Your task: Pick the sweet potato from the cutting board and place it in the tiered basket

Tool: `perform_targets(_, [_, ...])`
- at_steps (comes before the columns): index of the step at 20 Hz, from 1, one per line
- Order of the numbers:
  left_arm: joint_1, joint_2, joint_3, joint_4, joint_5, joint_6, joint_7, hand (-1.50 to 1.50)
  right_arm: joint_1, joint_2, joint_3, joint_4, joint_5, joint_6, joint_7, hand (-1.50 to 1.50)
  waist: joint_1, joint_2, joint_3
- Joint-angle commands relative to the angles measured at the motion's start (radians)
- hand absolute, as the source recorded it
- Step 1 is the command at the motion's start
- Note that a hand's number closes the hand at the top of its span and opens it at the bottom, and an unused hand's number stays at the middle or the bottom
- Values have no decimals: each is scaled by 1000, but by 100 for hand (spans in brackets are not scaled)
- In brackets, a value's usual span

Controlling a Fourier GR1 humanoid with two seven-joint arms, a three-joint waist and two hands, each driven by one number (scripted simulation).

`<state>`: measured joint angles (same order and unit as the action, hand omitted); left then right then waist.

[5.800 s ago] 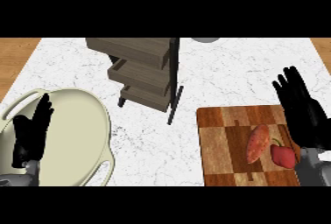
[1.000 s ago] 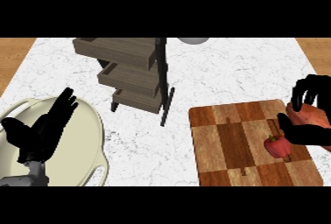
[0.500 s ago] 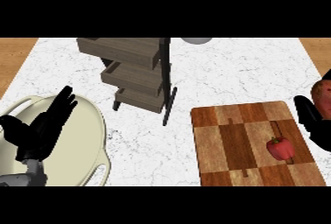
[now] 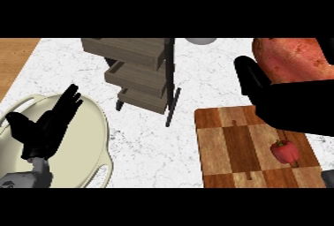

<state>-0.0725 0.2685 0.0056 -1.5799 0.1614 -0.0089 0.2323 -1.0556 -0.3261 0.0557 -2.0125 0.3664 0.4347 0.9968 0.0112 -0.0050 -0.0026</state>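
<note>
The reddish sweet potato (image 4: 287,59) is lifted high toward the camera at the upper right, held in my right hand (image 4: 287,106), whose fingers curl round its lower side. Below it lies the wooden cutting board (image 4: 241,150) with a red bell pepper (image 4: 286,151) still on it. The grey-brown tiered basket (image 4: 140,70) stands at the top centre, left of the lifted potato. My left hand (image 4: 46,126) rests open at the left, fingers up, over a pale plate.
A cream plate (image 4: 78,145) with handles lies at the lower left under the left hand. A small grey round object (image 4: 201,40) shows at the top edge behind the basket. White marble counter (image 4: 150,154) lies between plate and board.
The right hand closed on the sweet potato, lifted it off the cutting board and raised it up toward the camera. The red pepper stayed on the board. The left hand shifted right over the plate.
</note>
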Motion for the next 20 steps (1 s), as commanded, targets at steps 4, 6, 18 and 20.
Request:
perform_targets(4, [-8,22,23,3,11,-32,0,0,-285,131,63,317,91,-53,129,150,10,3,0])
perform_targets(6, [-11,-10,-2,26,-14,-15,-27,0,-344,215,111,348,135,-90,192,150,5,2,-1])
perform_targets(18, [35,-6,29,32,-15,-40,-60,0,-391,324,102,672,233,-217,102,150,2,4,1])
perform_targets(20, [-17,23,62,23,10,-52,-14,0,-392,325,58,724,253,-202,37,150,-2,5,2])
